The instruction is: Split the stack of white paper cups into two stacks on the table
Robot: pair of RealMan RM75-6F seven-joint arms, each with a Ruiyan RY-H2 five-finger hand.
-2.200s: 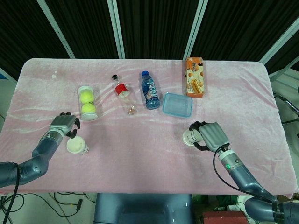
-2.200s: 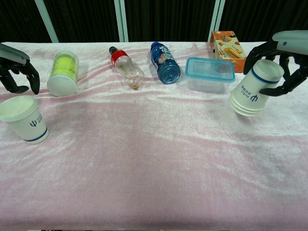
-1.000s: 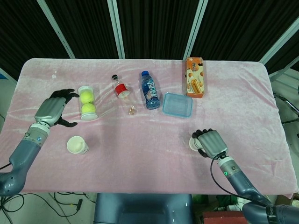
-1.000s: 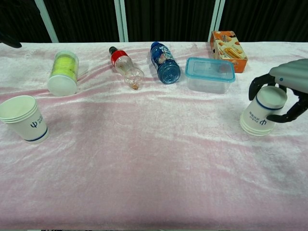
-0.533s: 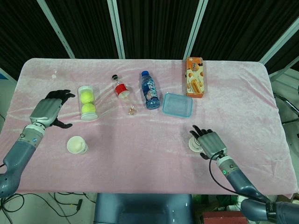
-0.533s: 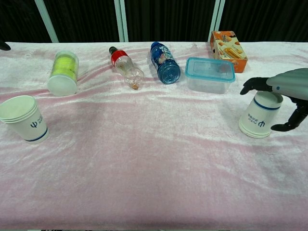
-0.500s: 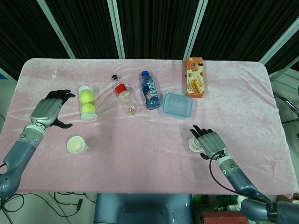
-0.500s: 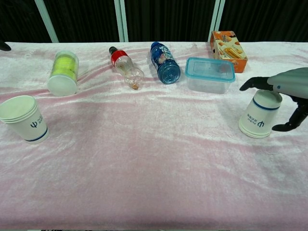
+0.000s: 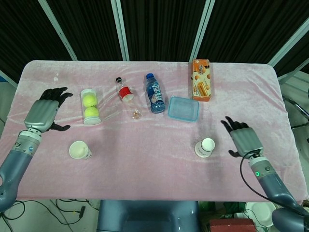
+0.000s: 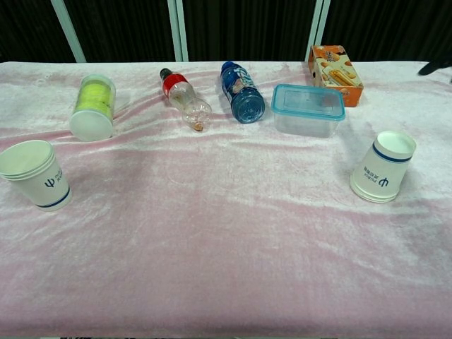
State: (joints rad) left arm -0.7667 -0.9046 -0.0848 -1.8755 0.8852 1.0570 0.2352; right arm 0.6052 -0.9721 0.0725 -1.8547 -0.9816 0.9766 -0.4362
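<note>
Right robot hand sits at lower right of the head view, fingers spread wide, holding nothing, clear of the cups. Left robot hand at far left, also spread wide and empty, just left of the tennis ball tube.

Right cup stack stands rim-down on the surface, lower right of centre, near the right robot hand but not touching. Left cup stack stands rim-up at lower left, below the tube. In the chest view both sit alone on the pink cloth, well apart.

Behind them, a clear bottle, blue bottle, plastic container and orange box.

We judge the split done: two stacks, both released. Next move calls only for pulling both arms away without clipping a stack; the right one looks slightly tilted, so we'd give it room.
</note>
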